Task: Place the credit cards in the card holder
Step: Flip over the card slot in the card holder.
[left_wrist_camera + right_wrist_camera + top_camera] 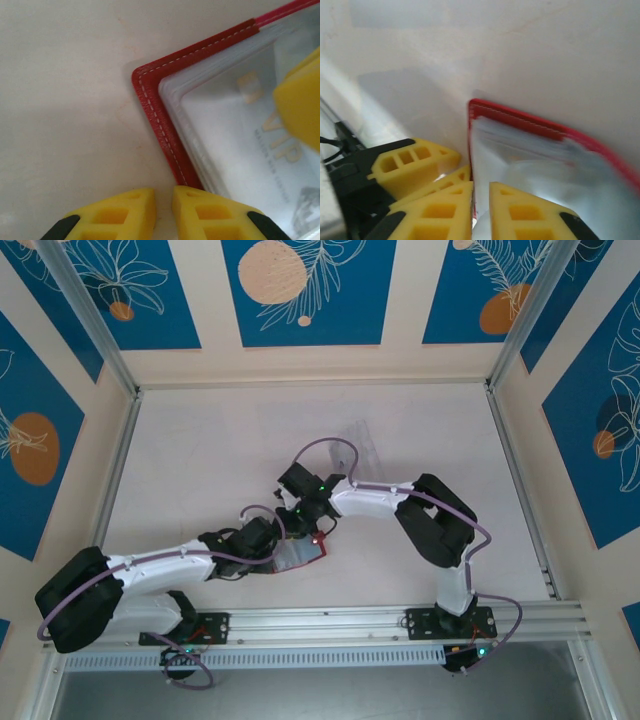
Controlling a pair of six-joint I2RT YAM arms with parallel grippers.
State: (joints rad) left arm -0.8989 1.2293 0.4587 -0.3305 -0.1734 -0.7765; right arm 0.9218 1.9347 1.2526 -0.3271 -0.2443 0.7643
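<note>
Plainly, the small dark red leather-like fold wallet that serves as the card holder (303, 556) is lying open on the pale counter (200, 460), right where the two arms are meeting. Its clear plastic sleeves (220, 95) are facing up, and a pale grey-white credit card (270, 150) with gold VIP lettering is sitting under the top sleeve.

From the left claw (164, 210) the card holder is lying ahead and to the right. One yellow finger is resting at the stitched red border, which is running away from it to a rounded corner before turning right. The jaws are standing almost together with only a slit between them, and I cannot tell whether they are pinching the cover.

The right claw (480, 210) is the nearer one. It is coming in from the opposite side, and the holder's red edge and a sleeve are passing into the narrow gap between its jaws. Whether it is gripping them or merely straddling them is not clear.

Any coming insertion is probably depending on that right-side sleeve edge, with the left claw steadying the corner.
</note>
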